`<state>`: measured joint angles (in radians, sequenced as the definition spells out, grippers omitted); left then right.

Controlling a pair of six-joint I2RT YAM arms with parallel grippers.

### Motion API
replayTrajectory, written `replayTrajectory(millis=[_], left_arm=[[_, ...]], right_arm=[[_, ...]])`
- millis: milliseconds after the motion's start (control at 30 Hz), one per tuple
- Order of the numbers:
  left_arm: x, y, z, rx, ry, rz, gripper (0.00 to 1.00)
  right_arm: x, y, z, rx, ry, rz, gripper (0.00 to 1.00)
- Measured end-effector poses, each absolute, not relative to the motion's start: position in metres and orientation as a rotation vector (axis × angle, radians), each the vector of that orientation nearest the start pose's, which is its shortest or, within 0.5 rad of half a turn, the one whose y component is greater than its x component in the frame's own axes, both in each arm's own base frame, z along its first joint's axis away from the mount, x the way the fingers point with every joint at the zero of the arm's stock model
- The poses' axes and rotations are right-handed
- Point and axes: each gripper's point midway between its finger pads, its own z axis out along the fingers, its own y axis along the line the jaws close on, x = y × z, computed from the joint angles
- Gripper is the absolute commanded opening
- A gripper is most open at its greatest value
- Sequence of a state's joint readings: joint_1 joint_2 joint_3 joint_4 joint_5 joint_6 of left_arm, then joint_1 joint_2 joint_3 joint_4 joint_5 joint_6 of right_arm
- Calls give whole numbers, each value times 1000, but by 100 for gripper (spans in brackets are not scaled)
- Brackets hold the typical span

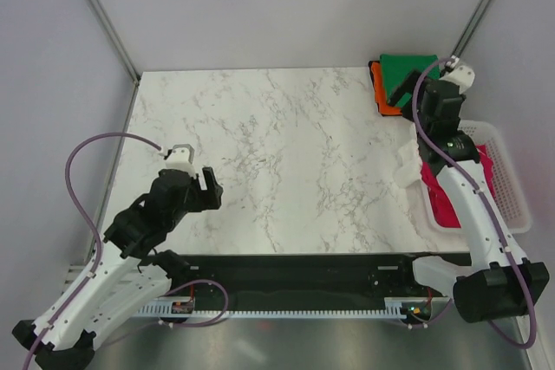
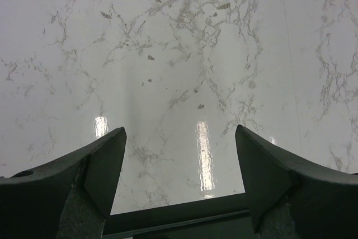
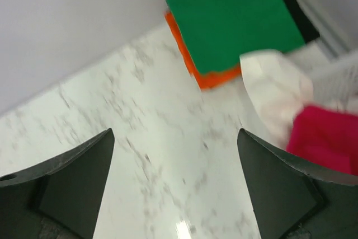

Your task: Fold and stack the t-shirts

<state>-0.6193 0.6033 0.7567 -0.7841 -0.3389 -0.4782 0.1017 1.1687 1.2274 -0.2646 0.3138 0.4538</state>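
The left gripper [image 2: 180,138] is seen spread wide open. Nothing is held between its dark fingers [image 2: 100,166], and only bare marble tabletop [image 2: 179,43] is shown beneath them, close to the table's front edge on the left side.

The right gripper [image 3: 174,138] is likewise opened wide and nothing is held in it. It is raised above the marble at the far right and pointed toward the back corner.

Just beyond it, a folded bright green t-shirt [image 3: 235,23] is seen lying flat on a folded orange t-shirt [image 3: 215,78]. The orange edge shows along the green one's left and near sides. This small stack is placed in the table's far right corner.

To the right of that gripper, a crumpled white t-shirt [image 3: 274,93] is found at the table's right edge, touching a crimson red t-shirt [image 3: 327,138]. Both are blurred in the wrist view.

From overhead, the crimson cloth is seen bunched inside a white slotted basket [image 1: 516,201] just beside the table's right edge. The white shirt is spilled over the basket's left rim onto the marble — and the right arm is stretched across above both.
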Motion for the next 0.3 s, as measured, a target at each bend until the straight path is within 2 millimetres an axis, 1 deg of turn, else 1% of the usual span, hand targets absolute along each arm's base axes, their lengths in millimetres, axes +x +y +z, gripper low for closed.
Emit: replayTrajectory(millis=[100,133,167,200,233,300], left_arm=[[195,-90,189,-39,2154,-270,88],[195,-89,190,-40,2149,-274,97],[194,-89,191,-41,2146,-275,98],[194,-89,191,-44,2145,-276,98],[195,-89,191,-44,2146,-275,98],[195,-89,190,-42,2154,-269,98]], right_arm=[[367,15,268,564,1890,103,98],[358,19,249,568,1954,88,98],[348,21,235,568,2005,68,98],[340,23,227,568,2038,53,98],[333,24,224,570,2056,40,98],[321,17,226,584,2056,1,98]])
